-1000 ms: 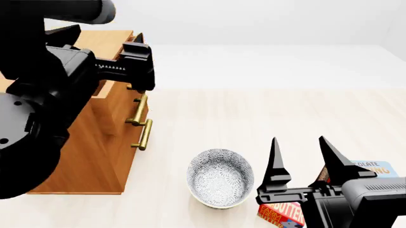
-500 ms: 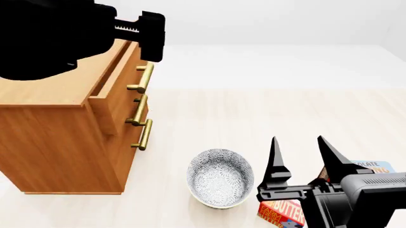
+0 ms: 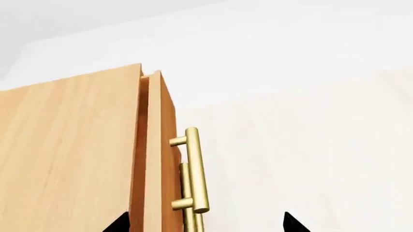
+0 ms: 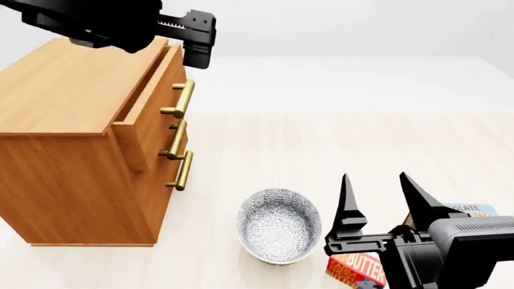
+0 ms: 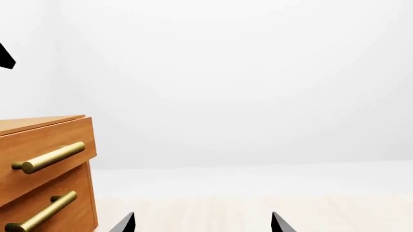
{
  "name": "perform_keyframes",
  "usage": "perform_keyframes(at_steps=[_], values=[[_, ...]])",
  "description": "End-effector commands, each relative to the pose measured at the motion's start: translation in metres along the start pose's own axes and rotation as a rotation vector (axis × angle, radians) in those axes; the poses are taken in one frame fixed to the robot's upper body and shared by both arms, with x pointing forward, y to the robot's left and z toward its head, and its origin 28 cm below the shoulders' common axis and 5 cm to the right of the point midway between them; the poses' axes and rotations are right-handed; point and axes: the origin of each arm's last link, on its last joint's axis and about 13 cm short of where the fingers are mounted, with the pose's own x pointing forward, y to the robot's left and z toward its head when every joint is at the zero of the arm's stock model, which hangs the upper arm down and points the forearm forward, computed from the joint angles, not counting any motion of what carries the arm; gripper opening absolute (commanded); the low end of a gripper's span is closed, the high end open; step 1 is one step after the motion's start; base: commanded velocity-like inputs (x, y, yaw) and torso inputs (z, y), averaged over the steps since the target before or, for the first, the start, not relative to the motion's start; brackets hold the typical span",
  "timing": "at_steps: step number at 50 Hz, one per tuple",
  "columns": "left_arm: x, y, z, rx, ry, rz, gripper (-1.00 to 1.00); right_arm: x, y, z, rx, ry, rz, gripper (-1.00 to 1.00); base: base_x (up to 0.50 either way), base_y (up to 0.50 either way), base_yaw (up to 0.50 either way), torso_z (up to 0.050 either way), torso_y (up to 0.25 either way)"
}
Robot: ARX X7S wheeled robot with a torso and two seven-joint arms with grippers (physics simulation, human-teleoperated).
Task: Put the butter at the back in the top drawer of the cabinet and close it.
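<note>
While the top drawer [image 4: 153, 81] of the cabinet [image 4: 72, 144] stands slightly ajar, the butter [image 4: 357, 270] lies right of the bowl [image 4: 278, 226], under the open, empty right gripper [image 4: 379, 195]. The left gripper [image 4: 198, 39] above the handle [image 4: 182, 98]: jaws unclear. Next, likely, widen the drawer.

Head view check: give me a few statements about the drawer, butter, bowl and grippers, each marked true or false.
1. The top drawer is pulled slightly out. True.
2. The butter lies inside the bowl. False: it lies on the floor beside the bowl, under the right gripper.
3. The right gripper is open. True.
4. The left gripper grips the top handle. False: it hangs above the handle, apart from it.
</note>
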Motion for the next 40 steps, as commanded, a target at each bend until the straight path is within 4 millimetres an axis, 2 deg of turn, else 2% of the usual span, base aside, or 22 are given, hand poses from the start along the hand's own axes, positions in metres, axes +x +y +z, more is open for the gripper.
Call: perform_keyframes(at_steps=[1,16,40], values=[[0.005,-0.004,0.010,0.029,0.091,0.078,1.00,0.000,0.000,0.000,-0.005,0.007,0.004,1.00,0.00,0.00,0.00,0.000,0.000],[0.019,-0.019,0.012,0.099,0.167,0.144,1.00,0.001,0.000,-0.001,-0.009,0.013,0.007,1.00,0.00,0.00,0.00,0.000,0.000],[0.040,-0.024,0.003,0.116,0.240,0.144,1.00,0.001,-0.001,-0.001,-0.014,0.018,0.007,1.00,0.00,0.00,0.00,0.000,0.000]])
